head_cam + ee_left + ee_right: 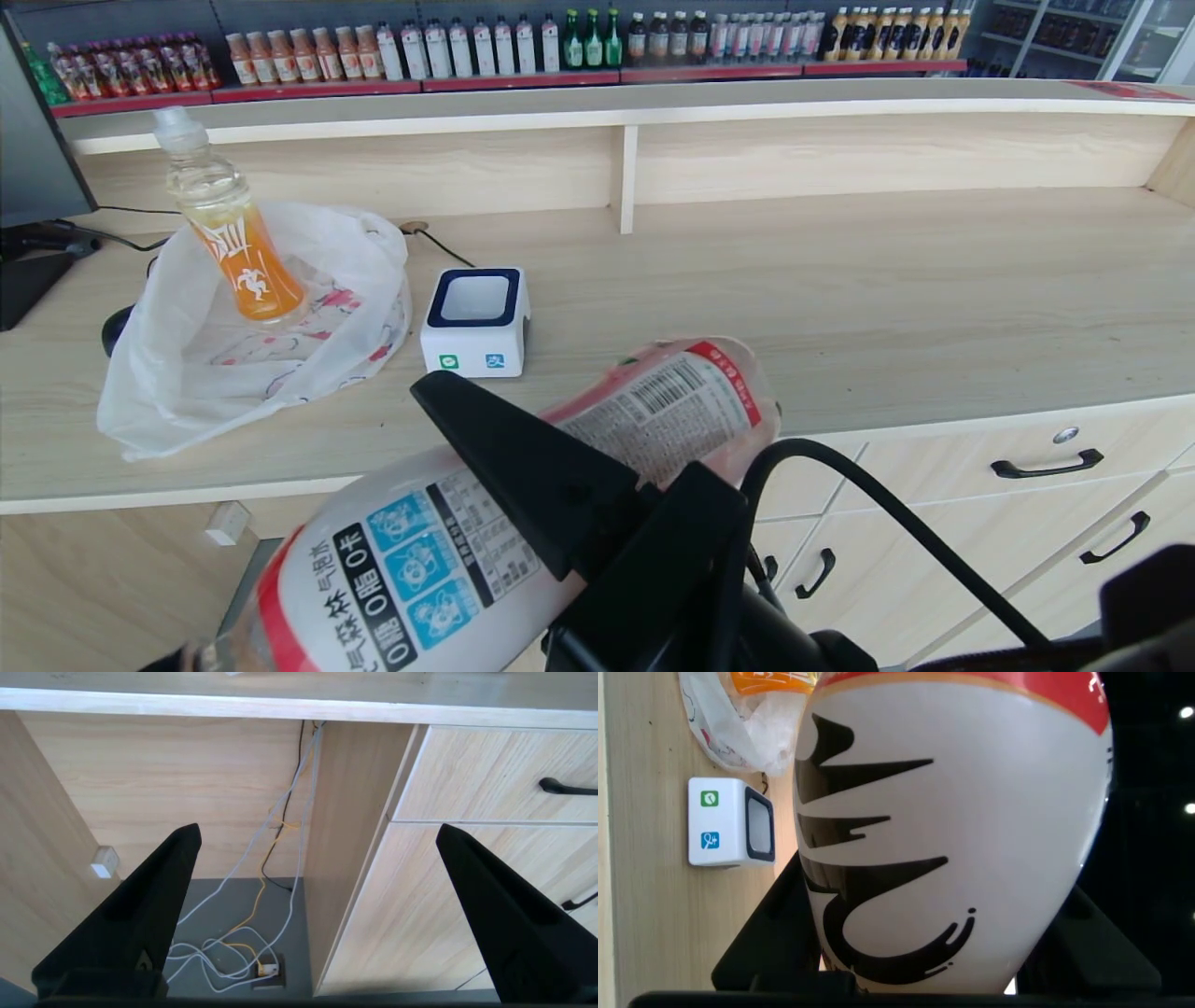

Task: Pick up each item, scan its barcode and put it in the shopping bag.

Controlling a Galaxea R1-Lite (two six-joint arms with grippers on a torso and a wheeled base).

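Large labelled bottle (653,411) clamped crosswise at mid-body in right gripper (504,467), likely stiff, slick and weighty; left gripper (318,831) spread wide, empty.

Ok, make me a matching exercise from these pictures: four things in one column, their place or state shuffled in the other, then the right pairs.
Things
1. orange drink bottle
2. scanner
3. white-labelled bottle
4. left gripper

Places or states
A. clamped in the right gripper
B. open, higher than the counter
C. standing in the shopping bag
D. on the counter, beside the bag

Pairs: 1-C, 2-D, 3-A, 4-B
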